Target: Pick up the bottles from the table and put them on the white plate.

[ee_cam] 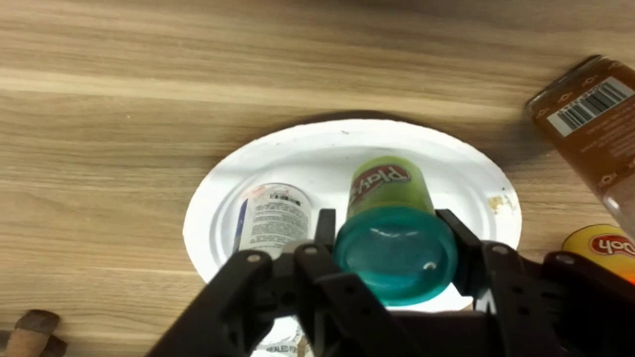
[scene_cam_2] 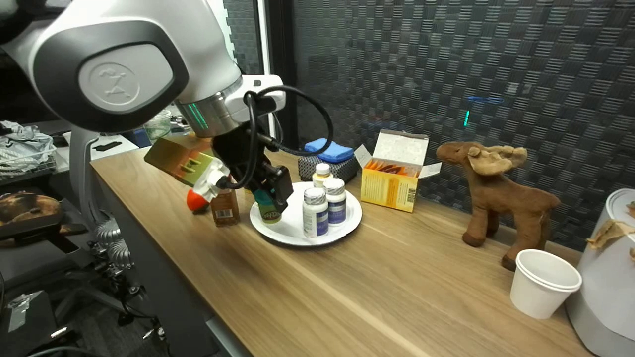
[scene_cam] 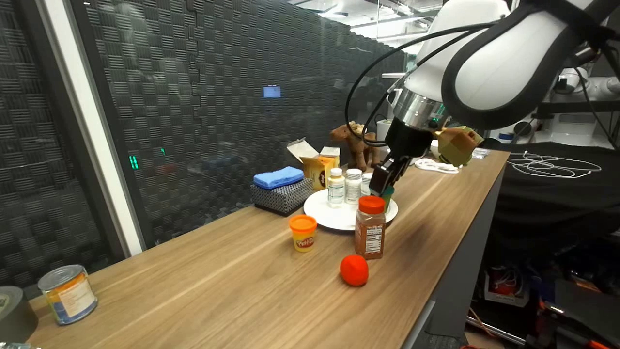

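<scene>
The part-closed jaws grip the teal-lidded tub (ee_cam: 396, 250), so seat it flat on the plate (ee_cam: 469, 183) before spreading them clear of the white bottle (ee_cam: 275, 220).

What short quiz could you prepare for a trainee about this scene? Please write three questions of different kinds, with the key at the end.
1. How many white-capped bottles stand on the plate?
2. True or false: the brown jar stands beside the plate, not on it.
3. What colour is the lid of the tub that the claw grips: a) orange, b) teal, c) white?

Key: 1. Three. 2. True. 3. b.
</scene>
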Tool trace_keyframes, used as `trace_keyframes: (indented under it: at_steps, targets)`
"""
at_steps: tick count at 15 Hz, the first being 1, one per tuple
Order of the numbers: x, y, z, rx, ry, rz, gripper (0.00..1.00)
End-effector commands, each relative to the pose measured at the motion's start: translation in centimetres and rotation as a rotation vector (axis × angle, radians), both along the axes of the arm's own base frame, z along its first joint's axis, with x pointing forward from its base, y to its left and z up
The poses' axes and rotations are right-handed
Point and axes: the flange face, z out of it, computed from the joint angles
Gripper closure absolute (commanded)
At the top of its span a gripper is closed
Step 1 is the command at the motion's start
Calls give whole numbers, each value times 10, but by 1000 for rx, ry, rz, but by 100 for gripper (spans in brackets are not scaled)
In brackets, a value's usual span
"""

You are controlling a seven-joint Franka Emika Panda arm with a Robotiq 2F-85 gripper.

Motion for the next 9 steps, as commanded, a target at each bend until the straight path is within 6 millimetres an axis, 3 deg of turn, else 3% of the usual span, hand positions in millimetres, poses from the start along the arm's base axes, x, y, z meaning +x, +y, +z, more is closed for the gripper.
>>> trace_keyframes:
  at_steps: [1, 5, 9]
  targets:
    - [10, -11, -2, -2, -32, -38, 73]
    - [10, -22, -13, 6, -9, -73, 73]
    - [12, -20, -15, 27, -9, -101, 73]
